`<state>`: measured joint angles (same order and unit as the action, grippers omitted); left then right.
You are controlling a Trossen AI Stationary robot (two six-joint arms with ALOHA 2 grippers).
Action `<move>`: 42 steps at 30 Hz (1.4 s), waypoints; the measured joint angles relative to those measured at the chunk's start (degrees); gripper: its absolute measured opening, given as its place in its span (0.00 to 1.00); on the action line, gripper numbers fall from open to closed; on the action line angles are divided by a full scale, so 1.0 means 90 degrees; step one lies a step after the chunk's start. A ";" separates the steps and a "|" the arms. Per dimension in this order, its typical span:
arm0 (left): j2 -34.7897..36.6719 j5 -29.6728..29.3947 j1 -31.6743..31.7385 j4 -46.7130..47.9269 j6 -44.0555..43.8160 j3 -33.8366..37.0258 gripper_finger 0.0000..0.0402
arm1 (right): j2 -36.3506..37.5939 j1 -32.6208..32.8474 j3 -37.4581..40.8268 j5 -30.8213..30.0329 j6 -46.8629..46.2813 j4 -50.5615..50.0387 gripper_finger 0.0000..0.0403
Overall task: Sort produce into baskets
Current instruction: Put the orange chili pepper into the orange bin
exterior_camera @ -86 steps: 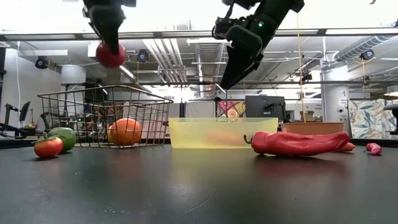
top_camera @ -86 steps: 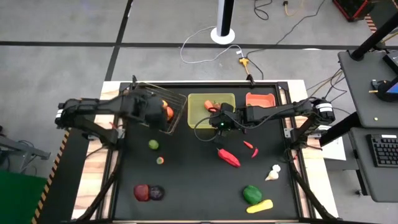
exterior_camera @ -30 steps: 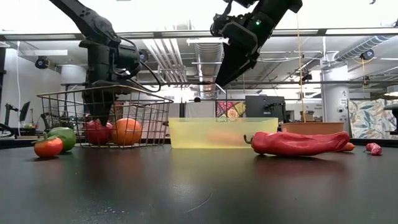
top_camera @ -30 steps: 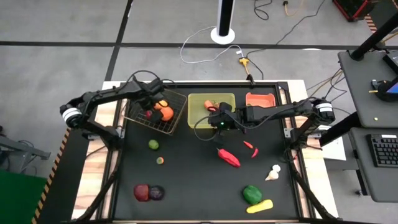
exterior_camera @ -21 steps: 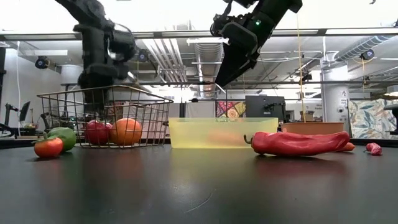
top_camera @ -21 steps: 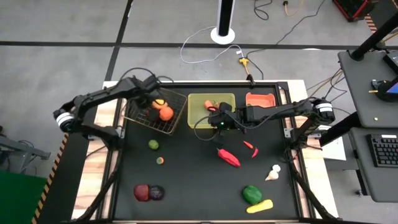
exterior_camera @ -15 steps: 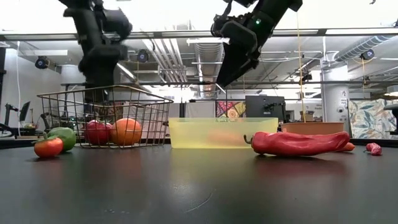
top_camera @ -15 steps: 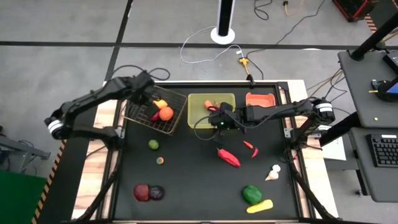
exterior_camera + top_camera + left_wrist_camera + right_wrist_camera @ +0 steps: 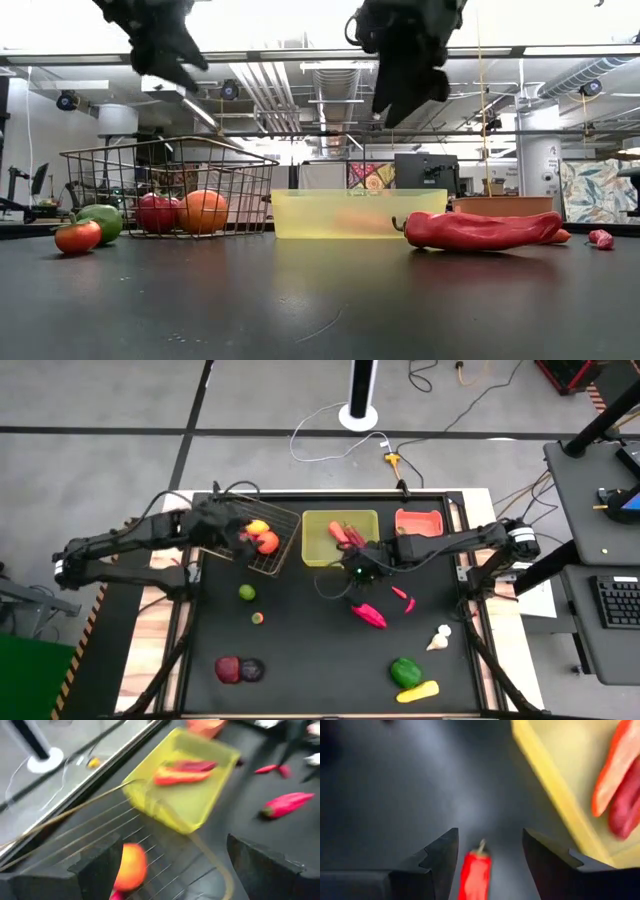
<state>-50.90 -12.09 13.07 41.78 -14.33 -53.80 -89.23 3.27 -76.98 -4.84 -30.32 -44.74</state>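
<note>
My left hand (image 9: 238, 532), wide and empty, is still above the dark wire-mesh basket (image 9: 282, 550); my right hand (image 9: 486, 851), half-wide, now hangs over the long red pepper (image 9: 368, 615), next to sort.

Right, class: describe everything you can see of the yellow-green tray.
The yellow-green tray is a rectangular, translucent plastic container with low walls and rounded corners, standing flat on the dark table at the far side. It sits between the wire basket and the salmon-red bin, apart from the bin; whether it touches the basket is unclear. Inside lie an orange carrot and a red piece, side by side.
</note>
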 joint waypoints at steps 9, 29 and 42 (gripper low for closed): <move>0.0103 -0.0872 -0.1554 -0.0805 -0.0025 0.0131 0.84 | 0.0000 0.0657 0.0023 0.0262 -0.1422 -0.1633 0.50; -0.0213 -0.0953 -0.1896 -0.0848 -0.0304 0.0138 0.84 | 0.0002 0.0475 0.1319 0.0209 -0.2074 -0.2623 0.40; -0.0352 -0.0953 -0.1896 -0.0829 -0.0304 0.0148 0.84 | 0.0002 0.0260 0.2556 0.0214 -0.1891 -0.1147 0.39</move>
<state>-54.07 -20.67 -3.99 34.32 -17.06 -52.47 -89.21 5.61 -53.97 -2.92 -47.34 -55.06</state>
